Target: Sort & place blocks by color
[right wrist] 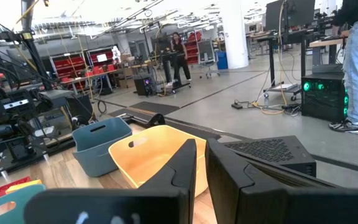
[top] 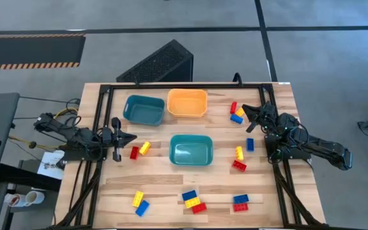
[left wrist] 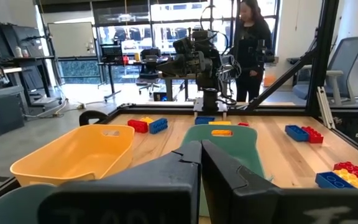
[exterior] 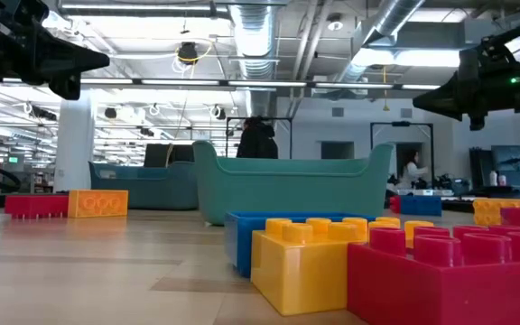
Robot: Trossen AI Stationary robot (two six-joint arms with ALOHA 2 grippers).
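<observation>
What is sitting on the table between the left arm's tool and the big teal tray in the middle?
In the high view, a red block and a yellow block lie side by side between the left tool and the middle teal tray.

Yellow block [exterior: 307, 264] and red block [exterior: 445, 275] loom at five o'clock, a blue block [exterior: 240, 236] behind; teal tray [exterior: 292, 185] centre, dark arms overhead

blocks [top: 238, 153]: red, yellow, blue | trays [top: 191, 150]: two teal, one orange
</observation>
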